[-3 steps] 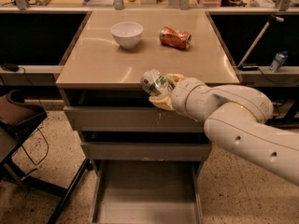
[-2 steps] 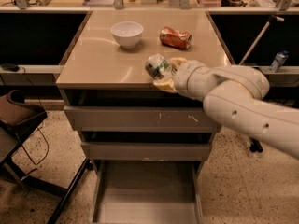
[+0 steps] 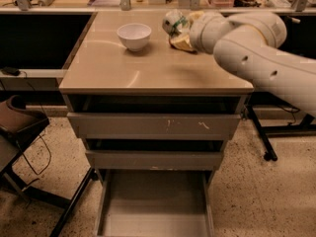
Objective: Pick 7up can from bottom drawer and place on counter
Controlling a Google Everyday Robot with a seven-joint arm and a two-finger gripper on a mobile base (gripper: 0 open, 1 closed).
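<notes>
My gripper (image 3: 178, 29) is shut on the 7up can (image 3: 173, 21), a green and silver-white can held tilted above the far middle of the beige counter (image 3: 153, 70). The white arm comes in from the right and hides the back right of the counter, so the orange-red can does not show. The bottom drawer (image 3: 153, 206) stands pulled out at the bottom of the view, its flat floor bare.
A white bowl (image 3: 134, 35) sits on the counter just left of the held can. Two shallower drawers (image 3: 153, 125) are partly open below the counter. A dark chair (image 3: 19, 127) and black stand legs are at the left.
The arm has lifted the can from the counter's front edge and carried it up and toward the back, over the counter next to the bowl. The view has not moved.
</notes>
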